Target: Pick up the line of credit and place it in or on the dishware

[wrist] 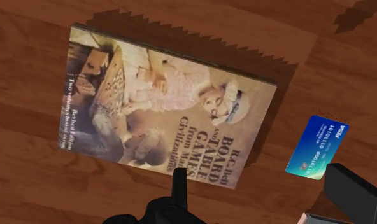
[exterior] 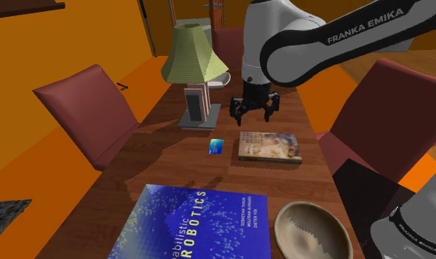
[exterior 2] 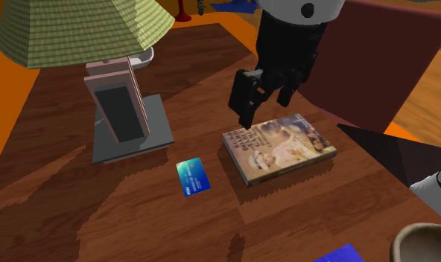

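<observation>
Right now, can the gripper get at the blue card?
Probably yes. The blue card lies flat on bare table between the lamp base and the book, nothing on it; the gripper hangs open above the book.

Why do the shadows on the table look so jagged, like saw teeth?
Wrist view: the book casts a saw-toothed shadow on the table. Second exterior view: the shadow beside the lamp has stepped edges too. Shoulder view: the bowl shows a ragged shade line inside. Likely coarse rendered shadows.
</observation>
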